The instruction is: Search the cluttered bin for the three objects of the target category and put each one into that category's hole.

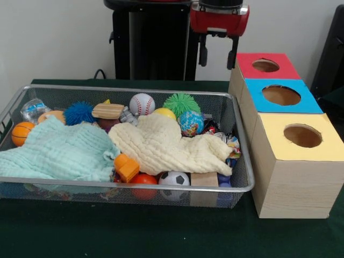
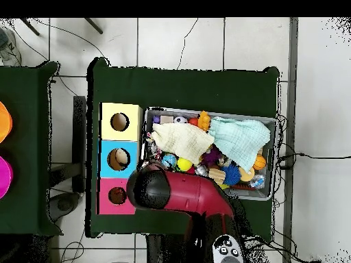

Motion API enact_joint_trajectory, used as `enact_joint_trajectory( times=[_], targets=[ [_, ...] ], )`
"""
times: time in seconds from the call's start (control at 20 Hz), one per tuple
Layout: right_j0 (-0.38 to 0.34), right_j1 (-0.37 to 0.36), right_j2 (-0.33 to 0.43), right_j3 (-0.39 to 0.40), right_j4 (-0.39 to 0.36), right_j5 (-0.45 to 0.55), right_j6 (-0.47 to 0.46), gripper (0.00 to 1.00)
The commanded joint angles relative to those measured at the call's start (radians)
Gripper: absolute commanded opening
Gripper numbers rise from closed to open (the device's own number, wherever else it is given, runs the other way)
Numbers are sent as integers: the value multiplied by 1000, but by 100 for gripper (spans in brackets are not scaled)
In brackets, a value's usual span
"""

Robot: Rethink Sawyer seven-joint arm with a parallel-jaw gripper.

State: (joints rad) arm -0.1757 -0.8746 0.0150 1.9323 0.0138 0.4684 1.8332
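The bin (image 1: 80,194) is a wide silver wire-mesh basket on the green table. It holds a baseball (image 1: 142,104), a green spiky ball (image 1: 181,104), a blue spiky ball (image 1: 79,113), a globe ball (image 1: 191,123), a soccer ball (image 1: 173,180), a small basketball (image 1: 22,133) and wooden blocks. A cream cloth (image 1: 161,142) and a mint cloth (image 1: 54,153) cover much of it. My gripper (image 1: 217,60) hangs open and empty above the far table edge, between the bin and the red box (image 1: 267,65). In the overhead view the arm (image 2: 182,193) hides it.
Three wooden boxes with round holes stand in a row to the right of the bin: red-topped, blue-topped (image 1: 281,95) and yellow-topped (image 1: 301,135). In the overhead view something pale shows in the blue box's hole (image 2: 122,157). Another dark table (image 2: 24,147) stands at the left.
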Motion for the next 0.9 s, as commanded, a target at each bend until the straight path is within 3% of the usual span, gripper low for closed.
enact_joint_trajectory(
  times=[0.05,0.55,0.9],
  targets=[
    [-86,93,147,-114,-114,88,-172,100],
    [-206,194,245,-276,-255,153,-265,100],
    [-284,216,317,-321,-330,200,-306,100]
  ],
)
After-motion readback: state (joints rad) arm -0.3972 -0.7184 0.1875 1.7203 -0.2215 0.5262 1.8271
